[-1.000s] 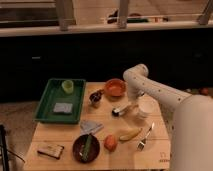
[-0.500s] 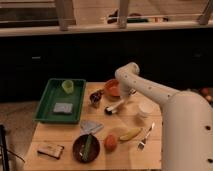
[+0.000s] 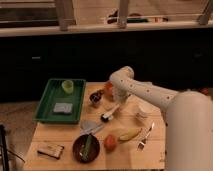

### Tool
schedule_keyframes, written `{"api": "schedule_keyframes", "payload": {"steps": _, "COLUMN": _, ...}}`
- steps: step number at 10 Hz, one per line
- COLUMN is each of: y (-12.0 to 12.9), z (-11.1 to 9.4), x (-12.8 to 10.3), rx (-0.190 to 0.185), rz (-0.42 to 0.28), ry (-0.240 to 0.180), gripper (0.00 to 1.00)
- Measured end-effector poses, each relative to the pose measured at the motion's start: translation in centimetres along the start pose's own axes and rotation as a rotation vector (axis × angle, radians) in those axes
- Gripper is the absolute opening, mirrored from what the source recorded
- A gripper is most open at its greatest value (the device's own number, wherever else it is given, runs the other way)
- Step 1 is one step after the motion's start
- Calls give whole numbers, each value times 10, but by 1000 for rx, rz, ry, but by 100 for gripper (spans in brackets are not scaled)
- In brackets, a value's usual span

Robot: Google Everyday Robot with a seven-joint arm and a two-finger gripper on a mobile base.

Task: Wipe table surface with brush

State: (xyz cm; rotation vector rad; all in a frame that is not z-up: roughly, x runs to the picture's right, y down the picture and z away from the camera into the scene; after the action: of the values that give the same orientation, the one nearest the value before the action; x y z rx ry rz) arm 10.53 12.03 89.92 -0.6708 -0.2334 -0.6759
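The brush (image 3: 110, 113) is held in my gripper near the middle of the table, its white handle pointing up-right and its dark head (image 3: 105, 118) down-left. My gripper (image 3: 119, 99) hangs at the end of the white arm (image 3: 150, 94), closed on the upper end of the brush handle. The arm reaches in from the right and hides part of the table behind it.
A green tray (image 3: 46, 102) with a grey sponge (image 3: 63, 107) and a green cup (image 3: 67, 86) stands at the left. Around the brush are an orange bowl (image 3: 108, 90), a dark cup (image 3: 95, 98), a grey cloth (image 3: 90, 126), a banana (image 3: 130, 134), a fork (image 3: 146, 136), a white cup (image 3: 144, 110) and a dark bowl (image 3: 85, 147).
The arm has swung left and down across the table's far side. The gripper has moved left and nearer. The brush has moved with it.
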Motion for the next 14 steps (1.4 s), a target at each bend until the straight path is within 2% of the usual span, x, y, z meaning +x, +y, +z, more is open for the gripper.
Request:
{"api": "schedule_keyframes", "payload": {"steps": 2, "y": 15, "z": 6, "x": 1, "rx": -37, "rz": 1, "ry": -17, "gripper": 0}}
{"api": "schedule_keyframes", "payload": {"steps": 4, "y": 35, "z": 10, "x": 21, "rx": -59, "rz": 45, "ry": -15, "gripper": 0}}
{"api": "schedule_keyframes", "payload": {"steps": 6, "y": 44, "z": 8, "x": 44, "rx": -65, "rz": 100, "ry": 5, "gripper": 0}}
{"api": "schedule_keyframes", "payload": {"steps": 10, "y": 27, "z": -9, "x": 82, "rx": -32, "rz": 168, "ry": 58, "gripper": 0}}
{"api": "schedule_keyframes", "payload": {"steps": 13, "y": 11, "z": -15, "x": 89, "rx": -4, "rz": 179, "ry": 74, "gripper": 0}}
{"api": "schedule_keyframes", "payload": {"steps": 14, "y": 1, "z": -14, "x": 82, "rx": 6, "rz": 169, "ry": 68, "gripper": 0}}
